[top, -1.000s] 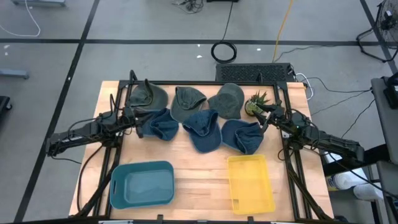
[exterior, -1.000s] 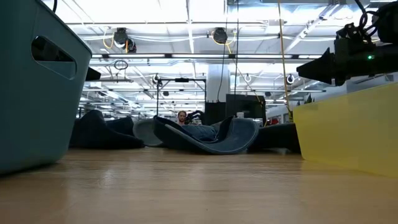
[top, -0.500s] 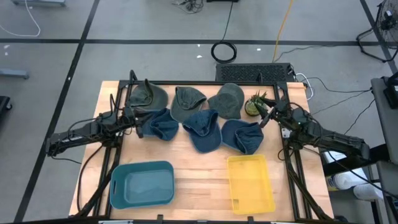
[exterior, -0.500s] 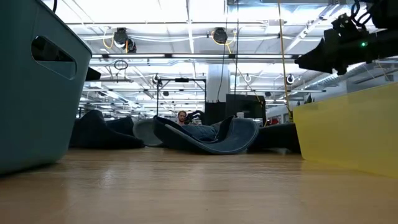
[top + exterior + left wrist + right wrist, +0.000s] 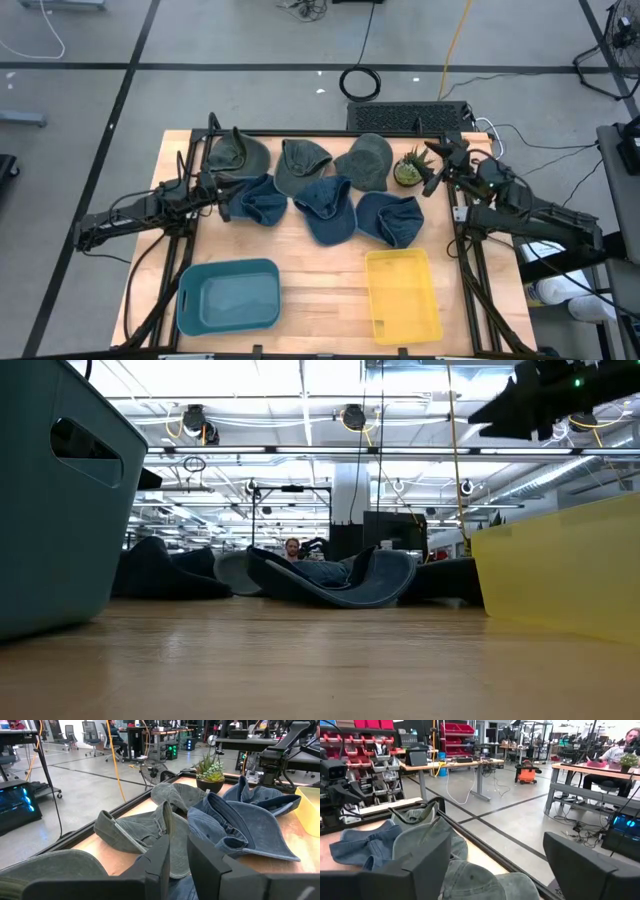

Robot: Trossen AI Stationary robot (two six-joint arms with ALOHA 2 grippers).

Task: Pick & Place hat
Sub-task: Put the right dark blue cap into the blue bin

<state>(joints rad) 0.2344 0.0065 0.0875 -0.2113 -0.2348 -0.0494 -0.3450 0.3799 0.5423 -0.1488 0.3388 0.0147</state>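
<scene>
The right gripper (image 5: 437, 171) has lifted and spread wide, empty, beside the plant (image 5: 408, 170); blue hat (image 5: 392, 218) below awaits. Left gripper (image 5: 214, 188) stays narrow, empty.

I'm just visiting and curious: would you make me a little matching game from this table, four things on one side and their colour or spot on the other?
Things:
1. potted plant
2. yellow bin
3. teal bin
4. right gripper

Descriptions:
A. front left of the table
B. open, raised beside the plant
C. back right of the table
D. front, in front of the rightmost blue hat

Pairs: 1-C, 2-D, 3-A, 4-B
</scene>
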